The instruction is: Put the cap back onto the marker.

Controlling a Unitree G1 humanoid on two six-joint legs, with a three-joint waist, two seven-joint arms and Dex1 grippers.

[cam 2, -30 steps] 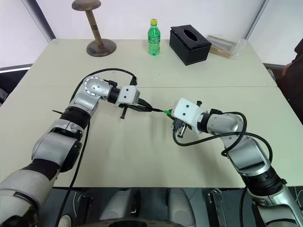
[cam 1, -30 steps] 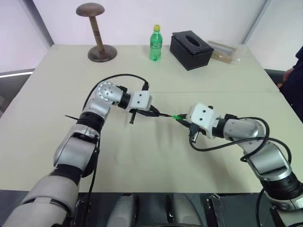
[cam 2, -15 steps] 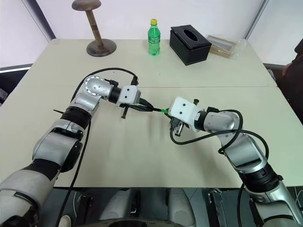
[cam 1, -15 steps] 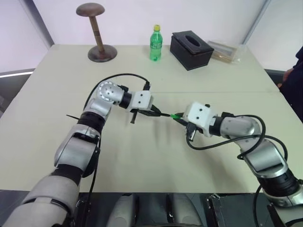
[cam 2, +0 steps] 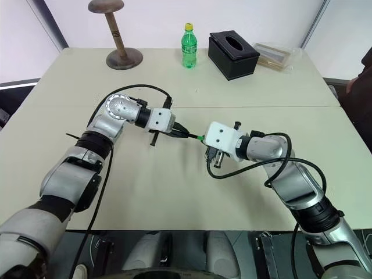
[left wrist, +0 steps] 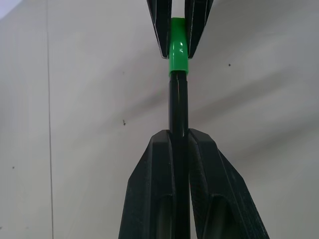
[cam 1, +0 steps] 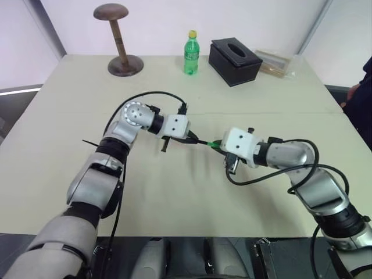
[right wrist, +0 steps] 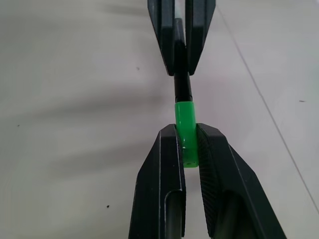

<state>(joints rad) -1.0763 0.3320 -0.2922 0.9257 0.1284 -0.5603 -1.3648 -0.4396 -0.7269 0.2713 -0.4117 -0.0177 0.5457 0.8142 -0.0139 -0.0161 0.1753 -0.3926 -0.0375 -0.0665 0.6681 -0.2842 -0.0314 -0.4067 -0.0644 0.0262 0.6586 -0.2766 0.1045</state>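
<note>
One cap (left wrist: 178, 50) on one marker (left wrist: 178, 107), between two claws

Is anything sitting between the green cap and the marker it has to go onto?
Nothing visible. The right gripper is shut on the cap, the left gripper on the marker. The cap's open end already meets the marker's end, in line with it, above bare table.
</note>
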